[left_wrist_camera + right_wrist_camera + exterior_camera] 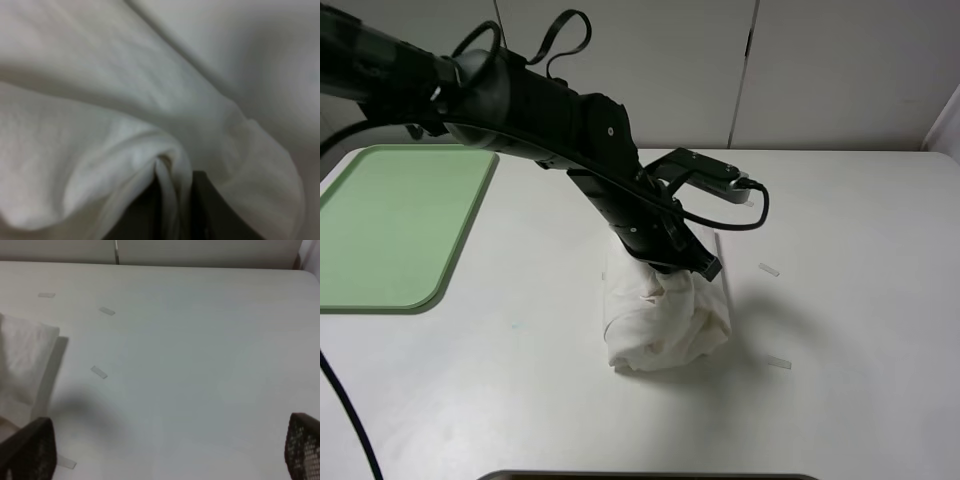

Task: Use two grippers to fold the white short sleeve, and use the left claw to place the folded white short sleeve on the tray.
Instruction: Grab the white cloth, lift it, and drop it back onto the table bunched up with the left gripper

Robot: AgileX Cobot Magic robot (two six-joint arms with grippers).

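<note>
The shirt (pixel 665 325) sits bunched in a folded heap near the middle of the white worktop (pixel 860 240), well apart from the green tray (pixel 390 225), which lies flat at the left edge of the high view. The left arm (pixel 550 110) reaches in from the upper left and slants down across the middle, its gripper (pixel 685 270) pressed into the top of the heap. In the left wrist view cloth (pixel 125 100) fills most of the picture, and a thin fold of it (pixel 167 192) runs between the 2 dark fingers (pixel 205 210), which are nearly together and clamped on that fold.

The right gripper (pixel 165 460) is out of the high view. Its own camera shows its 2 dark fingers (pixel 30 452) spread wide at the picture's corners, holding nothing, over bare worktop (pixel 200 365). A corner of the shirt (pixel 22 365) shows beside 1 finger, not touching it. Small tape strips (pixel 98 372) lie on the worktop near the shirt; 2 of them (pixel 769 269) show in the high view just right of the heap.
</note>
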